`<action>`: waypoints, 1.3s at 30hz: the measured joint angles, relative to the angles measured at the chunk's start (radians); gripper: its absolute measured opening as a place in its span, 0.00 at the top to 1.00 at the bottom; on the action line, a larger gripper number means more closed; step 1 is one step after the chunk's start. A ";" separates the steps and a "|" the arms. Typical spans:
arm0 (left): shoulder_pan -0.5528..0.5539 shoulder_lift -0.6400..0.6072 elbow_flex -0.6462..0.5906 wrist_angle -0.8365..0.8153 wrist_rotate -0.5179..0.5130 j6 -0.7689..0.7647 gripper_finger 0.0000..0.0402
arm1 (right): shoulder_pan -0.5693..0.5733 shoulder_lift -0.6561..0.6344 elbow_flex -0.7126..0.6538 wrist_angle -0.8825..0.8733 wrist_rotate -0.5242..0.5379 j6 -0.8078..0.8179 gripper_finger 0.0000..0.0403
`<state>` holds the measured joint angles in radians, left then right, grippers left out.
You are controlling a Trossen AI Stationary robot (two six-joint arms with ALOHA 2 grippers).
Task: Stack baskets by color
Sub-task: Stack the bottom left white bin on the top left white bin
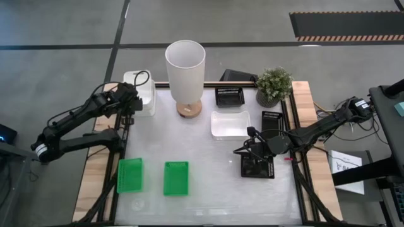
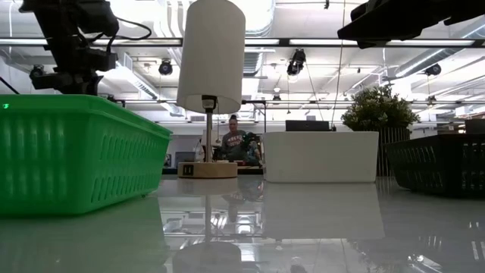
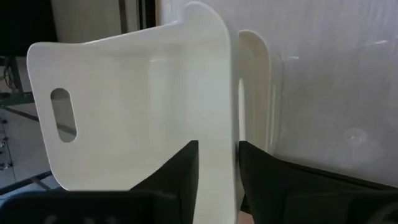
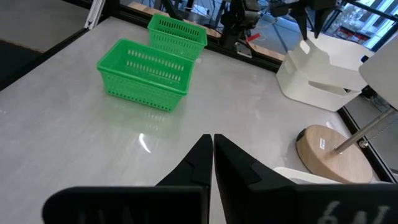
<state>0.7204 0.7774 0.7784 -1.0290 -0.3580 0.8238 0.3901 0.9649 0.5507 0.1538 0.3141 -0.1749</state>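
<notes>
Left gripper: its fingers are straddling the wall of the upper white basket at the table's far-left corner, parted a little and not clamping it; in the wrist view this basket is sitting nested in a second white one.
Right gripper: fingers pressed together and empty, hovering over the front black basket.
Third white basket: lying well apart, right of the lamp.
Green baskets: lying side by side at the front edge, apart.
Advice: lifting the fingers straight up is likely keeping the nested pair square.
</notes>
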 joint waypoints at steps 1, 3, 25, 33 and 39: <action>0.000 -0.001 0.000 0.000 0.000 -0.003 0.75 | 0.000 0.000 0.000 0.000 0.000 0.000 0.98; 0.000 -0.002 0.000 0.000 0.000 -0.007 0.74 | 0.000 0.000 0.000 0.000 0.000 0.000 0.98; 0.005 0.008 0.033 0.451 -0.082 -0.081 0.75 | 0.000 0.000 0.000 0.000 0.000 0.008 0.98; 0.178 0.208 0.102 0.561 0.042 0.048 0.98 | 0.000 0.000 0.000 -0.001 0.000 -0.001 0.98; 0.223 0.369 0.241 0.394 0.052 -0.014 0.99 | 0.000 0.000 0.000 -0.002 0.000 -0.010 0.98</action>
<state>0.9430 1.1467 1.0193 -0.6350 -0.3060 0.8100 0.3901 0.9649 0.5507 0.1517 0.3142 -0.1844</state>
